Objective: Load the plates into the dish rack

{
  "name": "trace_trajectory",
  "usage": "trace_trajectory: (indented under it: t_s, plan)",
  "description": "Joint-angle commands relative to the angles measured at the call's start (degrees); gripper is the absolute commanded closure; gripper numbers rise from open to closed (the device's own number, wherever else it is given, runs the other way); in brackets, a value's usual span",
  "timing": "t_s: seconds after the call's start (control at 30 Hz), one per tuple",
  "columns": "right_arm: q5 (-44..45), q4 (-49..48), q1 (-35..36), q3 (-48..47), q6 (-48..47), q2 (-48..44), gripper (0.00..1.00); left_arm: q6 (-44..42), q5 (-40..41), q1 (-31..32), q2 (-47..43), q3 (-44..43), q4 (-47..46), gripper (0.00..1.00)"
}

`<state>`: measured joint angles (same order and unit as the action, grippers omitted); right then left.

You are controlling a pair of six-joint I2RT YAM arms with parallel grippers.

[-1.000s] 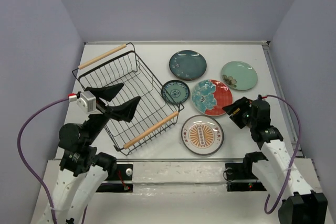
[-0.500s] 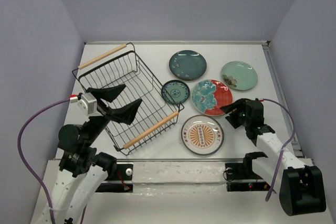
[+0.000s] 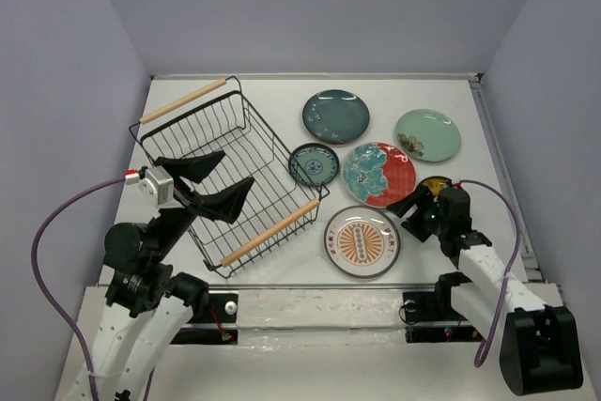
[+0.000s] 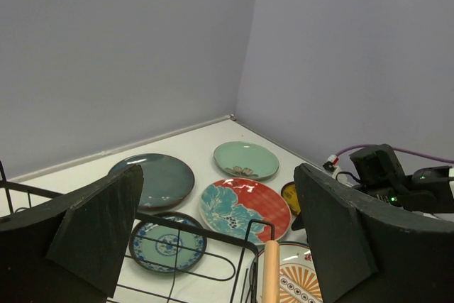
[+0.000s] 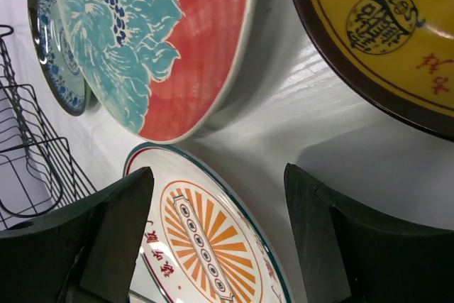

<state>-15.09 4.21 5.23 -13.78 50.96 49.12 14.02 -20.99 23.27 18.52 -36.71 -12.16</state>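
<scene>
Six plates: you had all of them lying flat on the table [image 3: 282, 91], to the right of the dish rack [image 3: 246, 129] and outside it.
Dish rack: black wire, set at an angle on the left half of the table, with one wooden handle [image 3: 183, 100] at the far end and another [image 3: 270, 232] at the near end.
Back row: the dark teal plate [image 3: 335, 115] lay on the left and the pale mint plate [image 3: 427, 134] on the right, apart from each other.
Middle: the small teal patterned plate [image 3: 314, 164] lay just beside the rack's right side, and the red plate with the teal flower [image 3: 377, 174] lay close on its right.
Front: the cream-orange plate [image 3: 362, 240] lay nearer to you than the red one, close to the rack's near handle.
Small yellow plate [image 5: 383, 33]: it lay right of the red plate, mostly hidden behind your right arm from above, with a dark rim and printed characters in the wrist view.
Left gripper [image 3: 235, 164]: you held it above the rack with the jaws wide apart and nothing between them.
Right gripper [image 5: 218, 175]: you held it low over the table with the jaws parted and empty, at the cream-orange plate's rim and facing the gap between the red and yellow plates. Whether it touched a plate, I could not tell.
</scene>
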Motion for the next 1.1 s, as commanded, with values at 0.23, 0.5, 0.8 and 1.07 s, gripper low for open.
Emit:
trace_trajectory:
  t_s: [0.23,0.5,0.8,1.07]
  plan:
    - [2.61,-25.55,-0.31,3.58,8.8,13.95,0.34,-0.57,-0.89,0.29,-0.42,-1.0,-2.51,0.01]
    - [7.79,-41.29,-0.31,5.69,14.43,23.82,0.51,-0.66,-0.72,0.29,-0.42,-1.0,-2.43,0.01]
    - [12.81,-44.1,-0.31,5.34,16.19,27.25,0.63,-0.57,-0.63,0.29,-0.42,-1.0,-2.43,0.01]
    - [13.41,-38.34,0.38,3.24,13.21,21.82,0.93,-0.75,-0.8,0.38,-0.77,-1.0,-2.43,0.01]
